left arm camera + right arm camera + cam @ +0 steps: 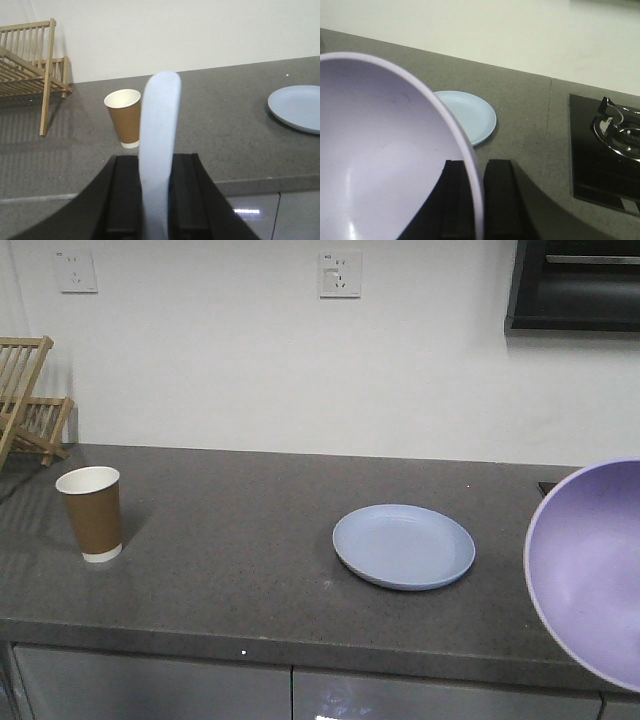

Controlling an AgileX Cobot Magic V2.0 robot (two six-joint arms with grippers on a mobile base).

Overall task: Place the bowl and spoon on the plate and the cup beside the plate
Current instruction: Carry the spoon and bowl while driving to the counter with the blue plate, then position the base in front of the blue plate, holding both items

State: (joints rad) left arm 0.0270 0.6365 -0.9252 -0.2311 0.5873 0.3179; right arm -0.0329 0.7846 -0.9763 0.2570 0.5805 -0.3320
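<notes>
At the far left of the front view a wooden rack stands against the wall. Just right of it the cup stands upright on the counter, well apart from the plate, which lies bare right of centre. At the right edge the bowl hangs in the air, tipped steeply so that its inside faces the camera.

In the left wrist view the left gripper is clamped on the spoon, which rises up the middle of the frame. The cup is just behind it to the left, and the plate is at the right edge.

In the right wrist view the right gripper pinches the rim of the bowl, one finger inside and one outside. The bowl fills the left of the frame; the plate shows past its rim, and a stove sits at the right.

Both pieces seem lifted and neither is placed, so the step in hand looks like carrying the bowl to the plate. That calls for moving it left over the plate's middle, levelling it, lowering it until it sits flat, then letting go. The spoon and the cup would follow.
</notes>
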